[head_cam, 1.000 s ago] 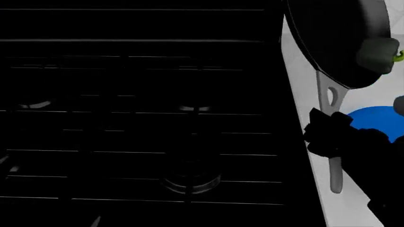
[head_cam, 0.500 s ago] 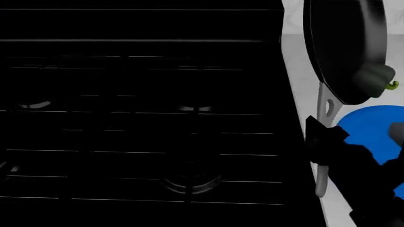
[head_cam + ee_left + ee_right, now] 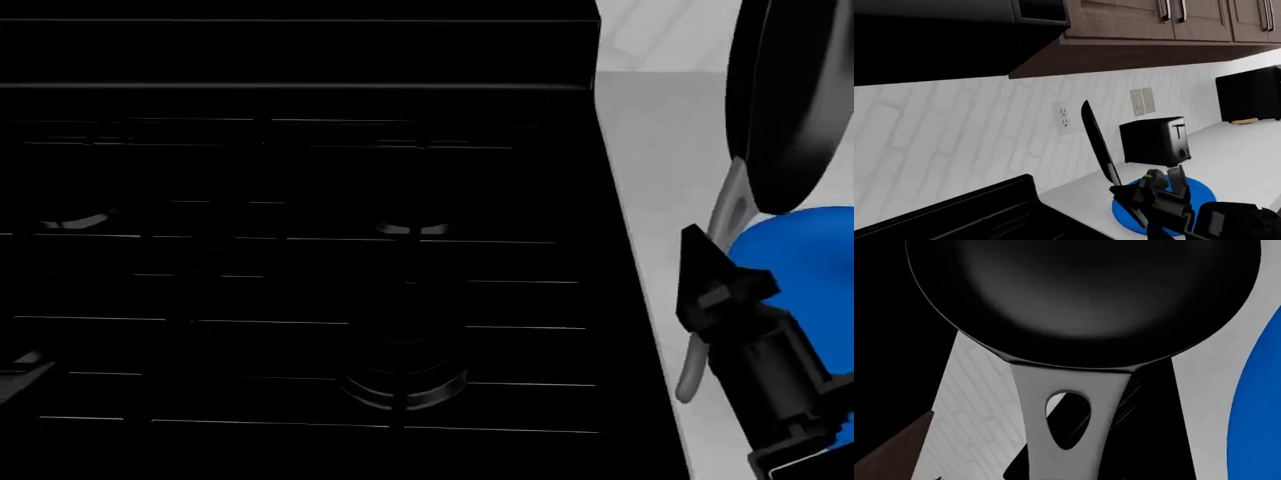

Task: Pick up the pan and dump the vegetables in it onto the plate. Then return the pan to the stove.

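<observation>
The black pan [image 3: 787,100] is tipped almost on edge over the white counter, right of the stove [image 3: 294,250]. My right gripper [image 3: 714,285] is shut on its grey handle [image 3: 1061,440], just below the teardrop hole. The blue plate [image 3: 801,255] lies under the pan's low rim. In the left wrist view the pan [image 3: 1097,145] stands edge-on and the grey-green pepper [image 3: 1152,178] is clear of its low rim, at the plate [image 3: 1201,192]; I cannot tell if they touch. No pepper shows in the head or right wrist views. A faint grey sliver [image 3: 24,366] at the stove's front left may be my left arm.
A black toaster [image 3: 1155,141] stands on the counter [image 3: 1241,160] behind the plate, with a wall socket [image 3: 1064,116] and dark wood cabinets [image 3: 1154,20] above. A black box [image 3: 1247,95] stands further along the counter.
The pan has tipped further, from slanted to nearly on edge, and moved right. The pepper slid off the pan and left the head view. More of the plate shows.
</observation>
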Robot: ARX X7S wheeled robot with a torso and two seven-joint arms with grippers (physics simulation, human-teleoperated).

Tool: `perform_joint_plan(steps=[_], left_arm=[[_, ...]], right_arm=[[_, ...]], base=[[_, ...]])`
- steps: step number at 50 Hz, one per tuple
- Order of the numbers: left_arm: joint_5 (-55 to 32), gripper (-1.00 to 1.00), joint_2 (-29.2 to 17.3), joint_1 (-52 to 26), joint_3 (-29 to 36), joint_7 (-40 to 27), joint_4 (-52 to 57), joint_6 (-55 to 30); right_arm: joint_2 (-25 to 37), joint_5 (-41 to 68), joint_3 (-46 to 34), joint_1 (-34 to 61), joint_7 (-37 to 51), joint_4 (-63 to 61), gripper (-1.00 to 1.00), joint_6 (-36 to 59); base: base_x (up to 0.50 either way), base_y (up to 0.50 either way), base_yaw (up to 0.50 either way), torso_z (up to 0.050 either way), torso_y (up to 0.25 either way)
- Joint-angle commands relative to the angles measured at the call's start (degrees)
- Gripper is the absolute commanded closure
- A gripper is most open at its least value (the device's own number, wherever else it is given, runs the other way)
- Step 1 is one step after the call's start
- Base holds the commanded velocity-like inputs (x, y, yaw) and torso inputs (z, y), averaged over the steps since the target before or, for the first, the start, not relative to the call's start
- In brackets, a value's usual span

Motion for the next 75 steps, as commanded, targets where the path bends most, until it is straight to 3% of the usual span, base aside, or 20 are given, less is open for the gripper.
perform_joint_plan(steps=[1,10,14,19,27,34,48,60,64,75], left_arm=[[0.3,-1.00,1.4,0.1,-0.5,0.0,0.0,0.8],[1.5,-1.00,1.3,4.1,-2.2,0.0,0.0,-0.1],[2.0,-1.00,1.2,5.7,-3.0,0.0,0.0,-0.6],[3.6,-1.00,0.2,7.1,-2.8,0.0,0.0,-0.5],[5.0,-1.00,-1.6,7.1,-1.9,0.0,0.0,0.6],[6.0,-1.00,-3.1,7.9,-2.2,0.0,0.0,0.9],[8.6,-1.00,-4.9,9.2,-1.7,0.0,0.0,1.6],[8.8,-1.00,-4.6,10.2,-2.7,0.1,0.0,1.6],[9.5,-1.00,-5.0,11.0,-2.7,0.1,0.0,1.4],[11.2,-1.00,-6.0,13.0,-3.0,0.2,0.0,1.4]], right_arm=[[-0.9,-0.7,-0.9,1.1,-2.8,-2.7,1.00,-0.2],[7.4,-12.7,-8.2,-1.3,21.9,-35.6,1.00,4.3],[11.5,-12.4,-8.2,-0.1,29.0,-47.8,1.00,7.6],[14.7,-15.6,-11.0,3.4,34.7,-54.0,1.00,12.5],[18.0,-13.7,-15.8,9.0,39.8,-59.7,1.00,23.3],[21.6,-3.2,-19.1,17.4,47.2,-65.6,1.00,37.2],[23.4,9.4,-23.9,27.3,55.8,-65.8,1.00,50.2],[28.1,23.5,-27.8,31.1,63.9,-65.0,1.00,55.9],[29.5,20.4,-27.2,27.5,60.9,-66.1,1.00,55.3],[28.2,24.2,-30.9,27.5,63.1,-66.1,1.00,57.0]], base=[[0.00,0.00,0.00,0.000,0.000],[0.00,0.00,0.00,0.001,0.002],[0.00,0.00,0.00,0.000,0.006],[0.00,0.00,0.00,0.002,0.002],[0.00,0.00,0.00,0.000,0.003],[0.00,0.00,0.00,0.001,0.001],[0.00,0.00,0.00,0.001,0.003],[0.00,0.00,0.00,0.001,0.003],[0.00,0.00,0.00,0.000,0.003],[0.00,0.00,0.00,0.001,0.002]])
